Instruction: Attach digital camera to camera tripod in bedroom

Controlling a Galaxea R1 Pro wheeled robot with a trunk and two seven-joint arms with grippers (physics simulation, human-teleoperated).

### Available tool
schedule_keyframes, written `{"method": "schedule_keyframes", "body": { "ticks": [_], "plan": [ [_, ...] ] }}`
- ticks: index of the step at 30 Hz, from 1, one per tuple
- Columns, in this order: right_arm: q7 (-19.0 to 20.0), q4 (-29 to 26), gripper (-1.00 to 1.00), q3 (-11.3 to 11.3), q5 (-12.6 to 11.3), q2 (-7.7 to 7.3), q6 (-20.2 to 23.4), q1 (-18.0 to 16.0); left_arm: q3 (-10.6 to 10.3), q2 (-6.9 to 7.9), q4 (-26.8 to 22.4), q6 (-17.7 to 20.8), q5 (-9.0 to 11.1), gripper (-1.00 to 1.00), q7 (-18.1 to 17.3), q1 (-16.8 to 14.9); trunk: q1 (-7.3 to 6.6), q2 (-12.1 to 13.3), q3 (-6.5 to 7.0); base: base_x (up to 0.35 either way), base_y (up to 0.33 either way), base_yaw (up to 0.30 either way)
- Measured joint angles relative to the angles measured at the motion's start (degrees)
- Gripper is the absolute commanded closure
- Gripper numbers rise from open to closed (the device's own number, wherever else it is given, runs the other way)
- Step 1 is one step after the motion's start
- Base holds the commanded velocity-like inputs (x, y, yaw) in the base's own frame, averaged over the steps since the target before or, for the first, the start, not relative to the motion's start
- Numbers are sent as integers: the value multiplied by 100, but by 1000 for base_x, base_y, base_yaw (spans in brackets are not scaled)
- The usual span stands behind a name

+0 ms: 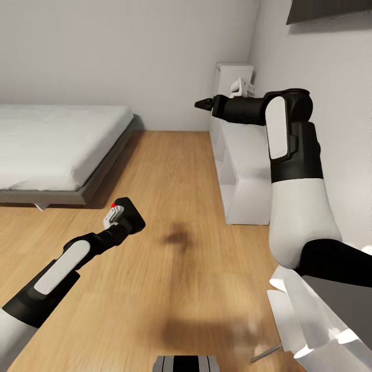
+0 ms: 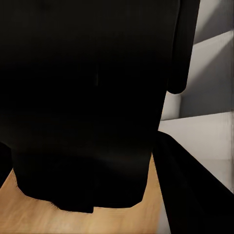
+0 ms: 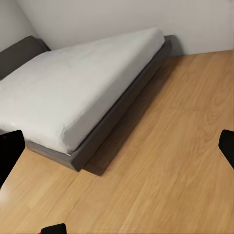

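We count one digital camera (image 1: 130,214), one bed (image 1: 57,147), one white shelf unit (image 1: 243,170), and two grippers: left gripper (image 1: 116,216), right gripper (image 1: 202,104).

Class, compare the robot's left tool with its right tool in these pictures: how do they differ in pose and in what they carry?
The left tool is low over the wood floor and shut on the digital camera; the right tool is raised beside the white shelves and carries nothing. The left reaches forward, the right points sideways toward the bed. Both sit on black-and-white arms.
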Motion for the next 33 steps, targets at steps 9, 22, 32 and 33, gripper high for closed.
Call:
{"method": "schedule_keyframes", "body": {
  "ticks": [9, 22, 32, 33],
  "plan": [
    [6, 5, -100, 0, 0, -4, 0, 5, 0, 0, -1, 2, -2, 100, 0, 0, -23, 12, 200, 0, 0, 0],
    [6, -1, -100, 0, -4, -4, 0, 5, 0, 0, -1, 2, -9, 100, 0, 0, -57, 30, 488, 0, 0, 0],
    [6, 5, -100, 0, 0, -7, 0, 4, 0, -2, -1, 2, -17, 100, 0, 0, -82, 43, 709, 0, 0, 0],
    [6, 5, -100, 0, -1, -6, 0, 4, 0, -1, -1, 2, -17, 100, 0, 0, -85, 44, 732, 0, 0, 0]
  ]
}}
